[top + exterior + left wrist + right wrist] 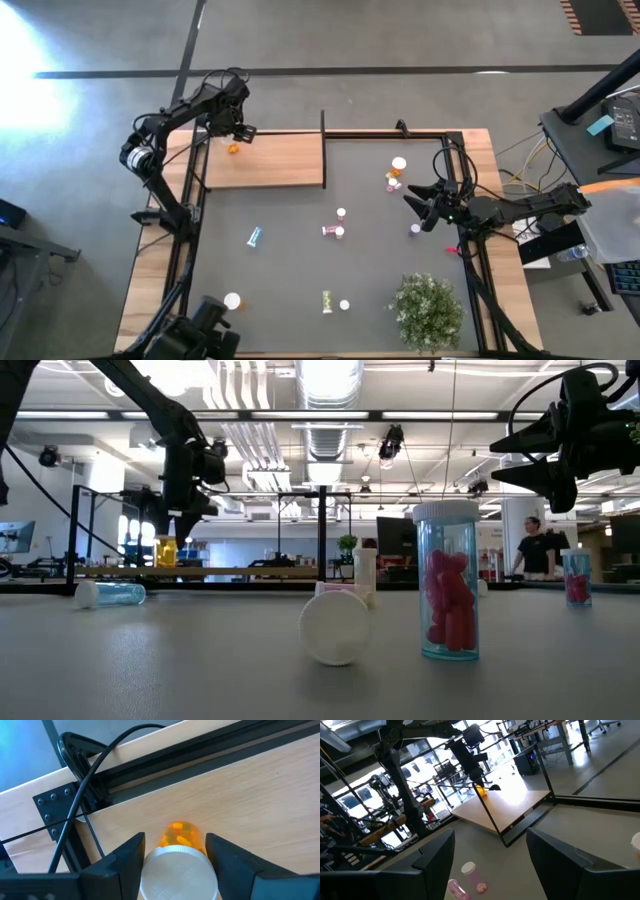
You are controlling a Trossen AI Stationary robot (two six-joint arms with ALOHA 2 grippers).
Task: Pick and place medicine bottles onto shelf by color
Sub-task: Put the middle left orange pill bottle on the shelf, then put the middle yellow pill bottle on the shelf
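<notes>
Placing 1 orange bottle (180, 851), clenched in left gripper (175, 857), on shelf (270, 160) at 10 o'clock; next, release and lift; right gripper (424, 208) released, at 3 o'clock.

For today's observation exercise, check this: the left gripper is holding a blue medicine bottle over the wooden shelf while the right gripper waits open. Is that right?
Not quite: the bottle is orange, not blue, as the left wrist view shows. The left gripper holds it at its white cap over the wooden shelf, while the right gripper waits open.
</notes>
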